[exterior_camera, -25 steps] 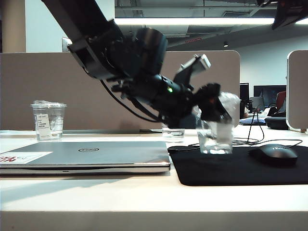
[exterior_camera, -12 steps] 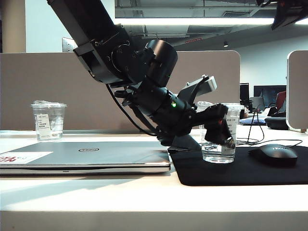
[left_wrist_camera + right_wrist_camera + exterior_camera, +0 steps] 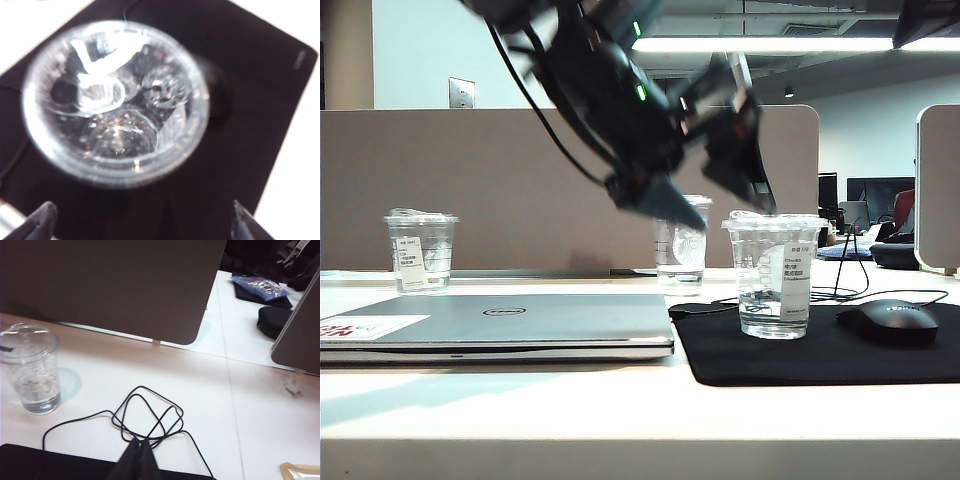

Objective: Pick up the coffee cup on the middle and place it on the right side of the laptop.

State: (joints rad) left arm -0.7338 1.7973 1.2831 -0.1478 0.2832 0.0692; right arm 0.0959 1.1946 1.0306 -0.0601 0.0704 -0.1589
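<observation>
1. Exterior view: the left gripper (image 3: 720,150) has let go and lifted. A second ago it was wrapped around the coffee cup (image 3: 772,275), half a second ago it was still low beside it, and now it hangs blurred above and a bit left of the cup, jaws spread wide with nothing in them. The cup stands upright by itself on the black mouse pad (image 3: 820,350), just right of the Dell laptop (image 3: 495,325), so I'd call the placing basically done

2. Same view, room to move: the mouse (image 3: 890,320) sits near the cup's right, and the taller cup (image 3: 680,255) stands behind toward the divider. Another labelled cup (image 3: 420,250) is far off on the left. The space overhead is open, so going straight up looks like the safest way out

3. Left wrist view: looking straight down on the wrinkled film lid of the coffee cup (image 3: 114,102), blurry. Both fingertips (image 3: 40,222) peek in at the frame's edge, set wide apart and clear of the rim. Pad edge and white desk show around it

4. Right wrist view: the right gripper (image 3: 139,460) hangs over the far desk by a looped cable (image 3: 147,417), fingers pressed together, holding nothing. The flat-lidded cup (image 3: 31,370) stands well apart from it
</observation>
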